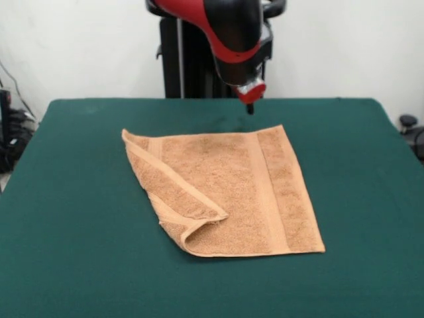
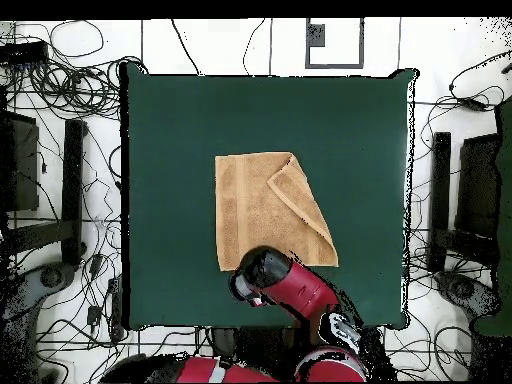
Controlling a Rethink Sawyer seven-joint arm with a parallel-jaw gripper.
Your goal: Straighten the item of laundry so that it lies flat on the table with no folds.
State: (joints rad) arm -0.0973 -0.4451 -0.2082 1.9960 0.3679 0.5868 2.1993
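The item of laundry (image 1: 232, 192), an orange-tan terry towel, lies in the middle of the dark green table (image 1: 73, 212). Its left side in the front view is folded over onto the rest as a long triangular flap (image 1: 175, 192), ending in a rounded doubled corner at the front. A flat woven band (image 1: 268, 192) runs down the right part. My gripper (image 1: 250, 107) hangs just above the towel's far edge, right of its middle, with nothing seen in it. In the overhead view the towel (image 2: 250, 205) has the flap (image 2: 300, 205) on its right, and the arm's end (image 2: 262, 277) covers the towel's bottom edge.
Wide bare green felt (image 2: 170, 120) surrounds the towel on all sides. Tangled cables (image 2: 80, 80) and dark stands (image 2: 72, 190) lie on the floor beyond the table's edges. The red and black arm (image 1: 228, 30) comes down over the far middle of the table.
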